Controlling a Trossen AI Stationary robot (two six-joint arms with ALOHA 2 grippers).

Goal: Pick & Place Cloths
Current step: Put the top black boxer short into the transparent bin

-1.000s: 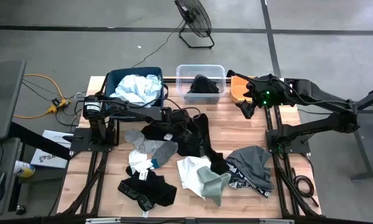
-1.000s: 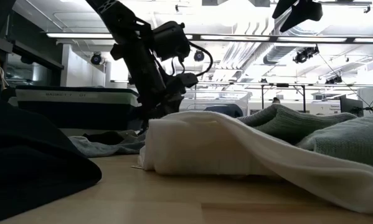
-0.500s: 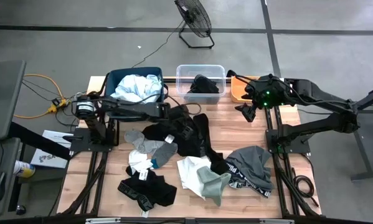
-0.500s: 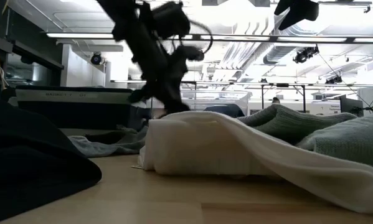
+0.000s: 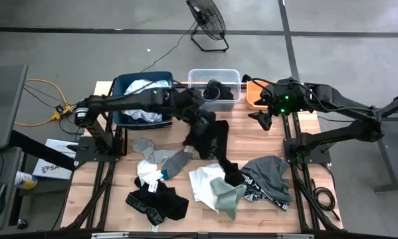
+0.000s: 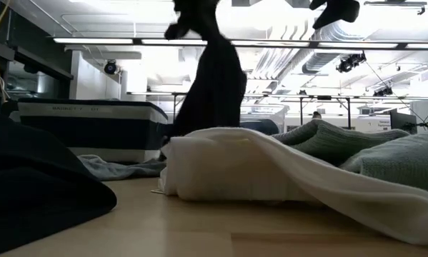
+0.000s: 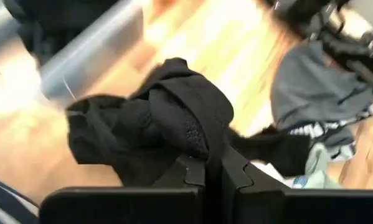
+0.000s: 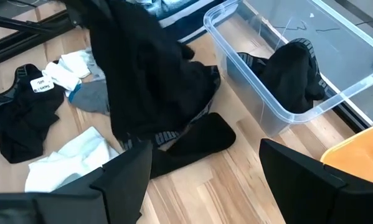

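Left gripper (image 7: 212, 171) fingers pinched on 1 black garment (image 5: 208, 133), lifted above table (image 5: 265, 143) (hem trailing). Risk: snagging neighbouring cloths. Right gripper (image 5: 262, 117) waits, fingers wide.

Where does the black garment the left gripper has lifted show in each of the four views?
High view: black garment hangs at table centre, below the clear tub.
Low view: dark hanging shape, upper middle; tub not seen.
Left wrist view: bunched in the left gripper.
Right wrist view: draped upper left, beside the same tub.
Shared landmark: the tub.
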